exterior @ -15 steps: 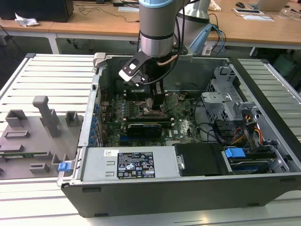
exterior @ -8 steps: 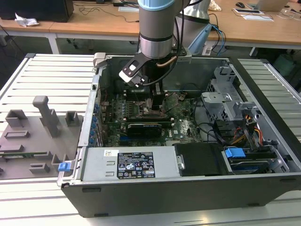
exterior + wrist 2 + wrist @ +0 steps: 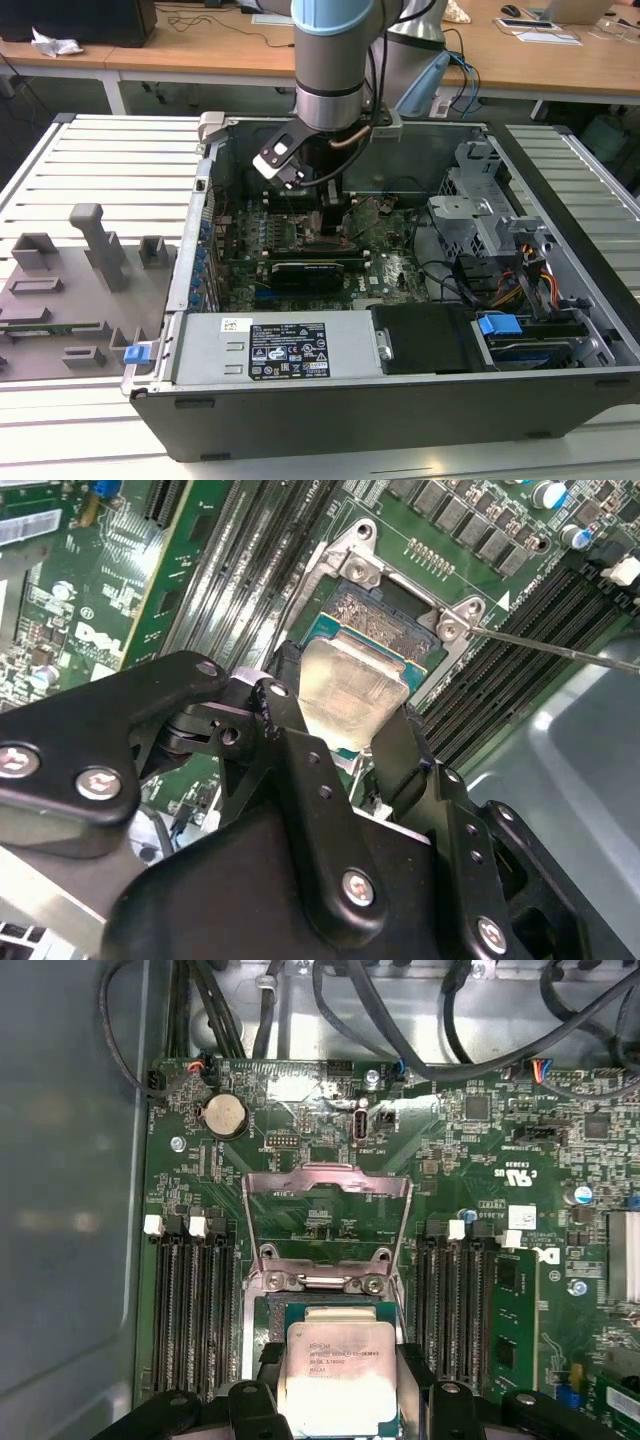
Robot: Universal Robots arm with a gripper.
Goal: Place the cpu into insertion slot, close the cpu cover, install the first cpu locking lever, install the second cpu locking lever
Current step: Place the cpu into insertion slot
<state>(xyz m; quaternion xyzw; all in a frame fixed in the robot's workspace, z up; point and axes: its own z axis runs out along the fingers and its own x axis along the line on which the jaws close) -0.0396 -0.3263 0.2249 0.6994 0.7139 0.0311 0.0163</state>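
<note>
Cpu: the cpu (image 3: pixel 340 1372) sits right over the insertion slot (image 3: pixel 388 615); you can't tell if it's seated.
Hand: your hand (image 3: pixel 345 710) is clamped on two opposite edges of the chip.
Cover: the cpu cover (image 3: pixel 326 1178) stands swung up, clear of the socket.
Tip: keep the chip level and square to the silver rim, with no sideways slide.
Surface: the open computer case (image 3: pixel 300 425) rests on a grey slatted counter (image 3: pixel 100 160).
Room: wooden desks (image 3: pixel 200 50) stand behind.
</note>
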